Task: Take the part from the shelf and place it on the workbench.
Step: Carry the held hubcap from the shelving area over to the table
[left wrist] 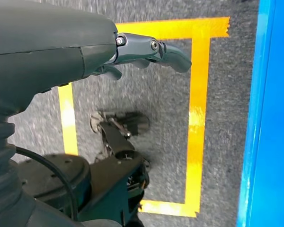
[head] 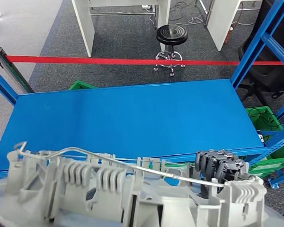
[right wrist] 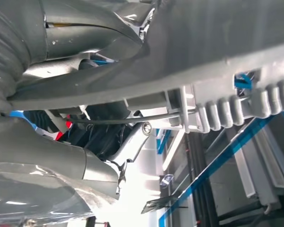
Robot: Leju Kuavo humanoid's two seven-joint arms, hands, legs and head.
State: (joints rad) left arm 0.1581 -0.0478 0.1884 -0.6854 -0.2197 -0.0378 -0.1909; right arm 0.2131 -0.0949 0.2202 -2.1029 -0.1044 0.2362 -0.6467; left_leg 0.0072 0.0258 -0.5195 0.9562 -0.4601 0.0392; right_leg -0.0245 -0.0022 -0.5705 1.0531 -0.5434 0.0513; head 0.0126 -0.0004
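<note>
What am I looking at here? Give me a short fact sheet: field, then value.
Held item: long grey plastic part with a thin metal rod along its top
Holder: right hand, fingers curled over the part's far edge
Left hand: holds nothing, hanging over grey carpet with yellow tape
Ahead: bare blue shelf
Beyond: black stool, red barrier tape

The head view looks down over the blue shelf (head: 133, 118). The left wrist view faces the floor beside that shelf's edge. The right wrist view sits close beneath the grey part (right wrist: 212, 52).
</note>
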